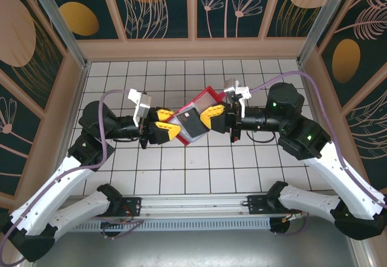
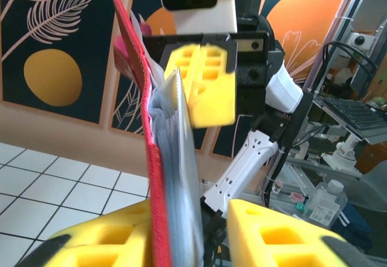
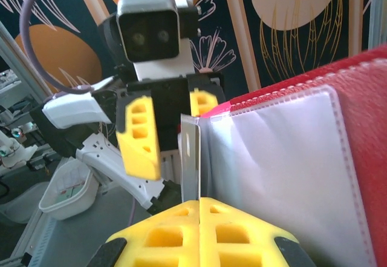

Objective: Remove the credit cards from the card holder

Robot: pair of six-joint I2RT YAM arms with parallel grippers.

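Card holder: the red card holder (image 1: pixel 204 100) is held open above the middle of the tiled table (image 1: pixel 181 170), between the two grippers.
Credit card: a dark card with a light patch (image 1: pixel 188 122) sits in a grey inner pocket.
Right gripper: the right gripper (image 3: pixel 199 218) has its yellow jaws pressed together on a thin leaf at the holder's right edge.
Left gripper: the left gripper (image 2: pixel 190 237) has its jaws on either side of the holder's left edge. One pad is against the red cover. Whether they grip it, I cannot tell.
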